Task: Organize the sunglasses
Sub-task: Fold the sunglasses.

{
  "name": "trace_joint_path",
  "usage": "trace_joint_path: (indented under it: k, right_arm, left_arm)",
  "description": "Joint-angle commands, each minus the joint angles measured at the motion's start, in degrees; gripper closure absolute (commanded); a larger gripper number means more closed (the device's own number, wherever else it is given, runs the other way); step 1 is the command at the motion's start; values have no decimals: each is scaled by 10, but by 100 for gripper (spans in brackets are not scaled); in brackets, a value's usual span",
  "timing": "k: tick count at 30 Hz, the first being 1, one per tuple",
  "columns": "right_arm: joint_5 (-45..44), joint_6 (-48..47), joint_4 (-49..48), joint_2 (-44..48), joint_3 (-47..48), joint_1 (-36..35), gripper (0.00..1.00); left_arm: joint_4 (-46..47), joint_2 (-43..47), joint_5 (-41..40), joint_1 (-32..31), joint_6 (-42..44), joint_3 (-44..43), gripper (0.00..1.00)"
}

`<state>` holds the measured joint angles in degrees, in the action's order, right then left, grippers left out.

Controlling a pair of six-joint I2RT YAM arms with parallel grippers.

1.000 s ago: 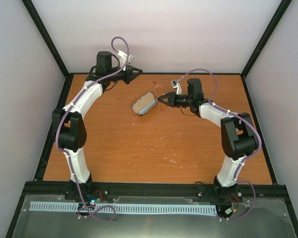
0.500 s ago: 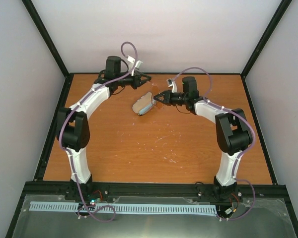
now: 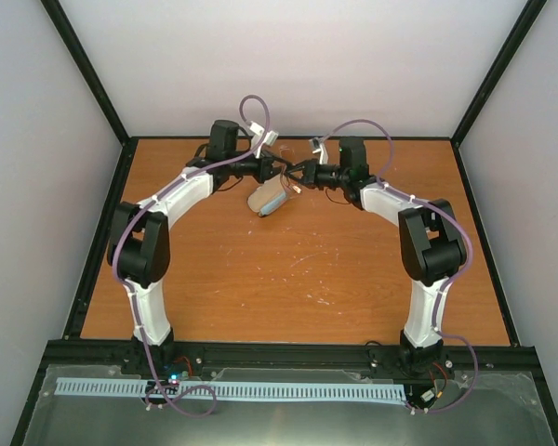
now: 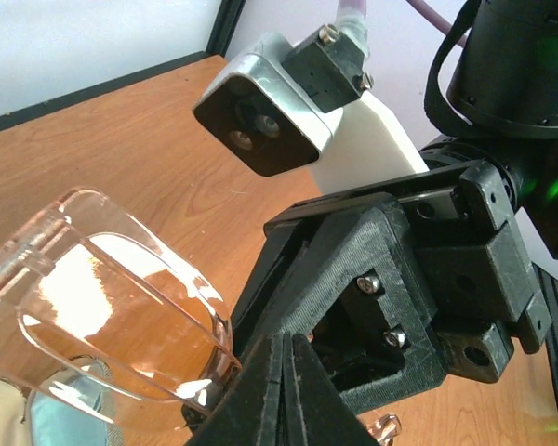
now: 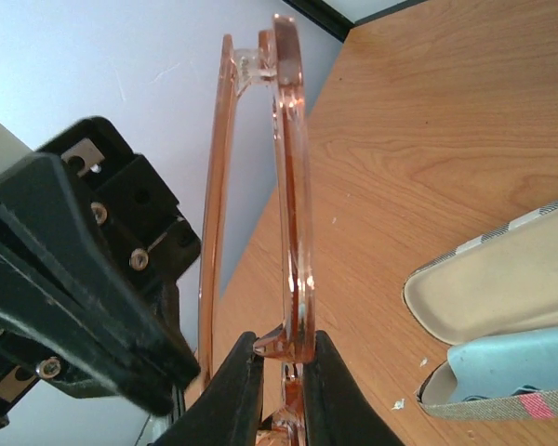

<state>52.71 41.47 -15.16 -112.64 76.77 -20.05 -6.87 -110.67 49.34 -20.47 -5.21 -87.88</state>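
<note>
My right gripper [image 3: 298, 176] is shut on the sunglasses [image 3: 292, 183] and holds them in the air just behind the open case [image 3: 268, 198]. In the right wrist view its fingers [image 5: 243, 386] pinch the front frame of the sunglasses [image 5: 293, 186] near the bridge, and one temple lies almost folded along the frame. My left gripper [image 3: 281, 170] meets them from the left. In the left wrist view it [image 4: 289, 390] is shut, its fingertips against that temple, with an orange lens [image 4: 121, 316] to its left.
The brown striped case [image 5: 488, 288] lies open on the wooden table [image 3: 353, 269] with a light blue cloth [image 5: 516, 367] inside. The right wrist camera [image 4: 288, 111] sits close in front of my left gripper. Black frame rails edge the table.
My left gripper has swung right to the sunglasses. My right gripper has carried the sunglasses up and back-left, so the two grippers now meet above the case.
</note>
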Motion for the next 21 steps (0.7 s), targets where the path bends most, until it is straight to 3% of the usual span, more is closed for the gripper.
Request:
trace_joint_path:
  k: [1, 5, 7, 10, 14, 21]
  right_arm:
    - [20, -15, 13, 14, 17, 0, 97]
    - [-17, -79, 111, 44, 4, 25, 97]
    - [-46, -92, 140, 58, -1, 42, 97]
    - [-86, -105, 167, 64, 9, 60, 97]
    - [-120, -115, 197, 42, 60, 61, 97]
    - [-139, -97, 208, -13, 140, 61, 97]
  left_arm:
    - [-3, 30, -39, 12, 29, 1, 91]
    - [2, 39, -50, 56, 17, -9, 56]
    - [-4, 46, -54, 77, 22, -13, 49]
    - [-12, 68, -55, 86, 50, 7, 54]
    - [-6, 108, -25, 81, 57, 77, 78]
    - [5, 164, -19, 31, 80, 175, 84]
